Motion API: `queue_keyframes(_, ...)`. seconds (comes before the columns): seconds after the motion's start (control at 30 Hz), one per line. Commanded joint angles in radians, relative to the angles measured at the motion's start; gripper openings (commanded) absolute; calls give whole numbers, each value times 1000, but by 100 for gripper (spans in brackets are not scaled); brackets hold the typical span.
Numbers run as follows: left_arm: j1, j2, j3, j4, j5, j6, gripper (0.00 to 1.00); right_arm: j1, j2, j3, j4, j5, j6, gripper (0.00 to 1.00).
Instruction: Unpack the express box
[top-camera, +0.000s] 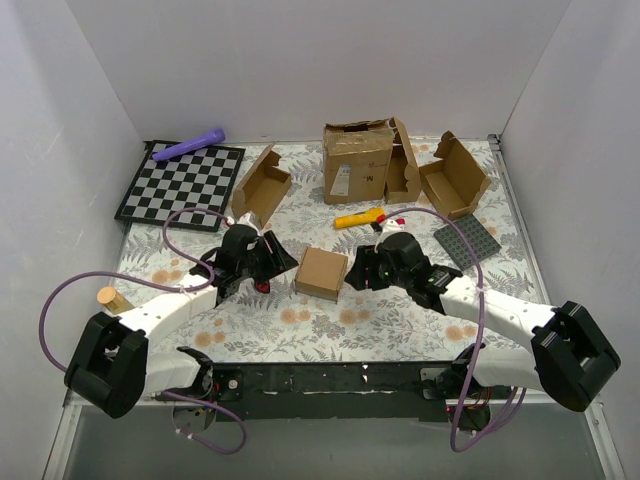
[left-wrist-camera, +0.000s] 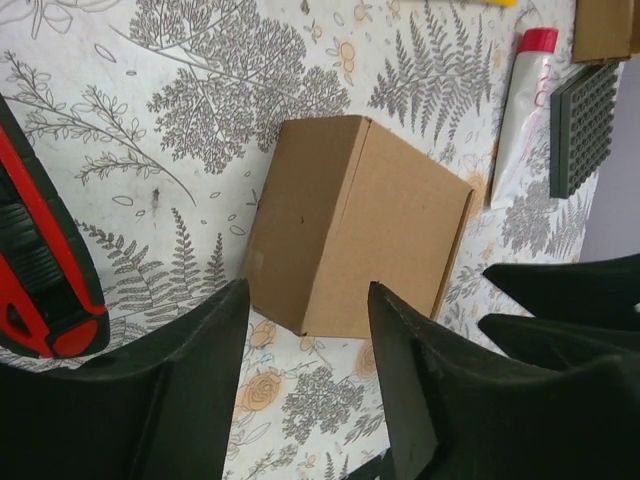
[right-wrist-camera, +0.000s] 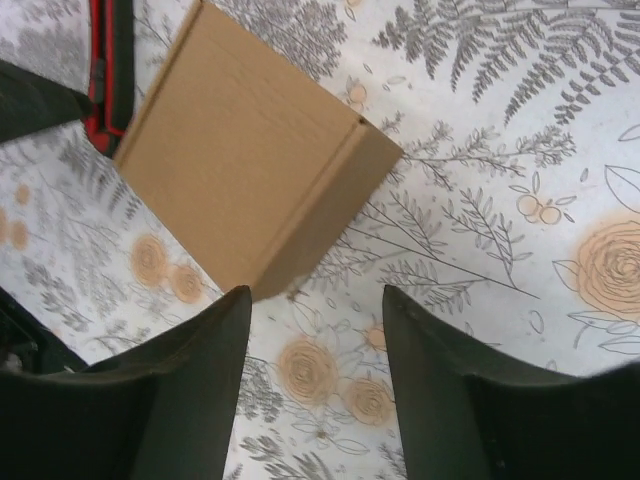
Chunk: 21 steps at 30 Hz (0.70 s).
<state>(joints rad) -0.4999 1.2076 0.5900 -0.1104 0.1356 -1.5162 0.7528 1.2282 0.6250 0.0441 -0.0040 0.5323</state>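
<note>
The express box (top-camera: 321, 273), small, plain brown and closed, lies flat on the fern-print table between my two grippers. My left gripper (top-camera: 286, 264) is open and empty just left of it. In the left wrist view the box (left-wrist-camera: 350, 230) sits just beyond the open gripper (left-wrist-camera: 308, 296), not touching it. My right gripper (top-camera: 352, 271) is open and empty just right of the box. In the right wrist view the box (right-wrist-camera: 250, 150) lies ahead and to the left of the open gripper (right-wrist-camera: 315, 300). The right gripper's black fingers (left-wrist-camera: 560, 300) also show in the left wrist view.
A red-and-black tool (left-wrist-camera: 40, 270) lies beside the left gripper. Behind the box are a yellow tool (top-camera: 360, 217), a white red-capped tube (left-wrist-camera: 525, 110) and a grey studded plate (top-camera: 467, 240). A large labelled carton (top-camera: 357, 160), open mailer boxes (top-camera: 262, 185) (top-camera: 455, 175), a chessboard (top-camera: 182, 185) and a purple object (top-camera: 190, 146) stand at the back.
</note>
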Motion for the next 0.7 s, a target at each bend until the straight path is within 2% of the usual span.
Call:
queue_keyframes(0.0,-5,-40,11,22,-77,-4,36,-4,-32,-67,33,-2,35,54)
queue_keyframes(0.07,-5,-16,22,-6,-111,4,22,-3,-24,-68,30,-4,34,41)
queue_keyframes(0.3,-5,112,68,-37,-119,36,0,-3,37,-68,69,-31,28,29)
queue_keyframes(0.33,-5,122,70,-31,-114,42,0,-3,43,-67,76,-36,28,28)
queue_keyframes(0.37,-5,132,73,-29,-113,45,0,-3,53,-65,89,-48,28,21)
queue_keyframes(0.57,-5,176,68,-6,-74,65,0,0,117,-51,137,-85,34,10)
queue_keyframes(0.67,-5,179,50,23,-48,67,0,5,151,-48,161,-91,44,8)
